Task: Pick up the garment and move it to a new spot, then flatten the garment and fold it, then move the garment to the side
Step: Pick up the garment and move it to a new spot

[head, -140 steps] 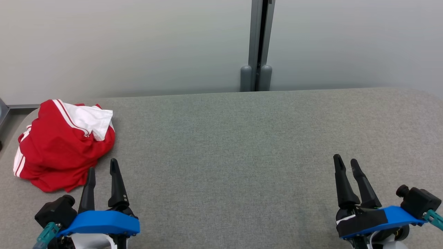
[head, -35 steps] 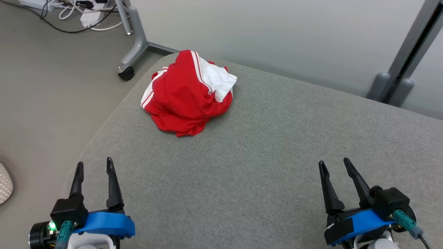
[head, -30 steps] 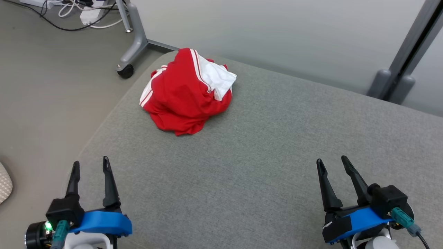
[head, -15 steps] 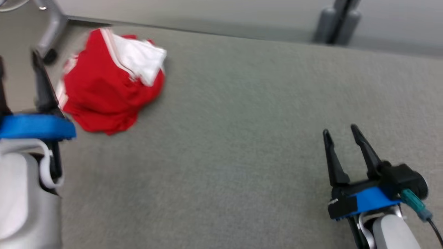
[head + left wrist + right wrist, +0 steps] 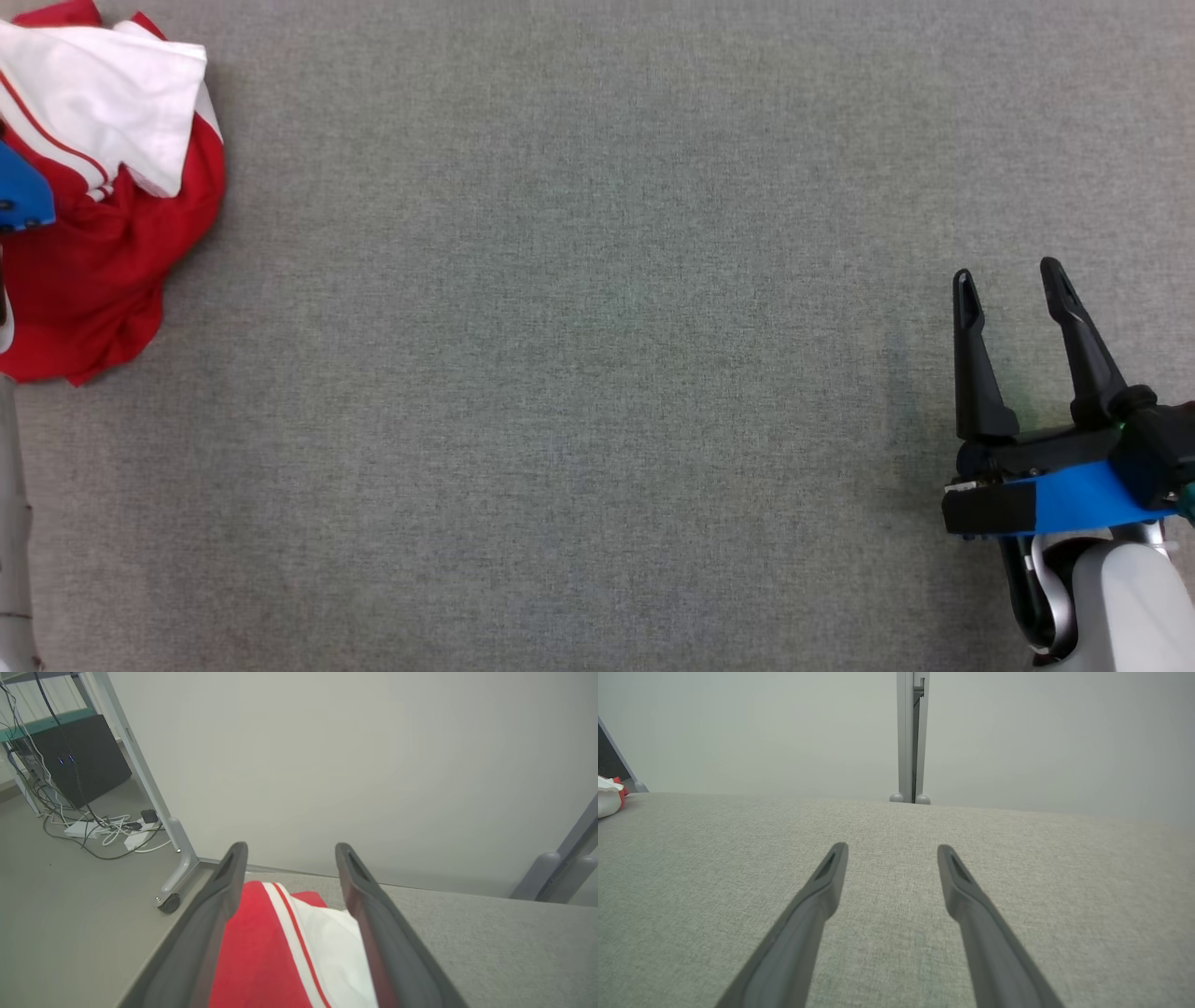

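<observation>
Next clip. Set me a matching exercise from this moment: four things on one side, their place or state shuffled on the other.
1. garment
2. left gripper
3. right gripper
4. black box

A. open over bare grey surface
B. on the floor by cables
C. crumpled, red and white
D. open, with the garment seen between its fingers

Pairs: 1-C, 2-D, 3-A, 4-B.
</observation>
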Robot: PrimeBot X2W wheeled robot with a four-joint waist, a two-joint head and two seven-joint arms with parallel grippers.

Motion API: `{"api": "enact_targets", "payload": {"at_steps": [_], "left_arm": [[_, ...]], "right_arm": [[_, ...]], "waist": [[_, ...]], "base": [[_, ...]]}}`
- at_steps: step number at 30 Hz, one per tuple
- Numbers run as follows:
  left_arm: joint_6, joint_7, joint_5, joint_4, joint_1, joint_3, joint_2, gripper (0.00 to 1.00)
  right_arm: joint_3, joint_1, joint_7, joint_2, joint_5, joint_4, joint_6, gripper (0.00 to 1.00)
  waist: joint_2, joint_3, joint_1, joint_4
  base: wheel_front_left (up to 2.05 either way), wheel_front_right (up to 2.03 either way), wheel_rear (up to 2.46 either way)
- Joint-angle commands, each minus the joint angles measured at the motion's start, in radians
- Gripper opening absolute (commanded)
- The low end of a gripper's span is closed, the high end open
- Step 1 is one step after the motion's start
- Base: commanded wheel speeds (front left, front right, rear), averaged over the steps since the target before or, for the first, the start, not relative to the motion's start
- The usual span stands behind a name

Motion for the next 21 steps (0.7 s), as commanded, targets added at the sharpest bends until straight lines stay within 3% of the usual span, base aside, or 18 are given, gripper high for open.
{"api": "enact_targets", "payload": {"at_steps": [1,8,15,16,17,21], "left_arm": [[-0.005,0.033,0.002,0.044,-0.022,-0.009,0.014,1.00],[-0.018,0.163,-0.032,0.233,-0.030,-0.016,0.012,1.00],[-0.038,0.226,-0.072,0.372,0.003,-0.017,-0.012,1.00],[-0.039,0.222,-0.076,0.385,0.008,-0.017,-0.013,0.85],[-0.038,0.216,-0.079,0.397,0.013,-0.016,-0.013,0.00],[-0.040,0.164,-0.073,0.419,0.009,-0.025,-0.008,0.00]], "right_arm": [[-0.004,-0.006,0.001,-0.003,-0.002,-0.015,0.000,1.00],[-0.015,-0.017,0.002,-0.004,-0.001,-0.025,0.000,1.00],[0.000,-0.023,0.005,-0.004,0.001,-0.012,0.000,1.00],[0.002,-0.025,0.005,-0.004,0.002,-0.010,0.000,1.00],[0.004,-0.026,0.005,-0.004,0.005,-0.008,0.000,1.00],[0.005,-0.020,0.005,-0.004,0.011,-0.001,0.000,1.00]], "waist": [[0.0000,0.014,-0.0003,-0.001],[0.0000,0.036,-0.0003,0.003],[0.0000,0.020,-0.0003,0.017],[0.0000,0.017,-0.0003,0.017],[0.0000,0.012,-0.0003,0.017],[0.0000,-0.012,-0.0003,0.016]], "base": [[0.00,0.00,0.00],[0.00,0.00,0.00],[0.00,0.00,0.00],[0.00,0.00,0.00],[0.00,0.00,0.00],[0.00,0.00,0.00]]}}
